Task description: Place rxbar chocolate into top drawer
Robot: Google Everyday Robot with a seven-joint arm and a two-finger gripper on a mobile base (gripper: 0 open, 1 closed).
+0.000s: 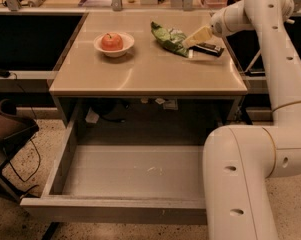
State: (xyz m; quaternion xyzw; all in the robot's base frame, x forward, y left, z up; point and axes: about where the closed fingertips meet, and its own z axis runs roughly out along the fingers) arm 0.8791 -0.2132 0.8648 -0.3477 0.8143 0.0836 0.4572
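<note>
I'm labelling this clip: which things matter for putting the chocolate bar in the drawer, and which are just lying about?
For the job:
black snack bar, far right of the table
open drawer below
tool, just beside the bar

Lying about:
green bag
bowl holding an apple

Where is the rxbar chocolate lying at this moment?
In the camera view, the rxbar chocolate lies at the back right of the tabletop, beside the green snack bag, with the gripper close above it.

Warm dim light, sheen on tabletop (140, 71), gripper (198, 36) bright at far-right corner
</note>
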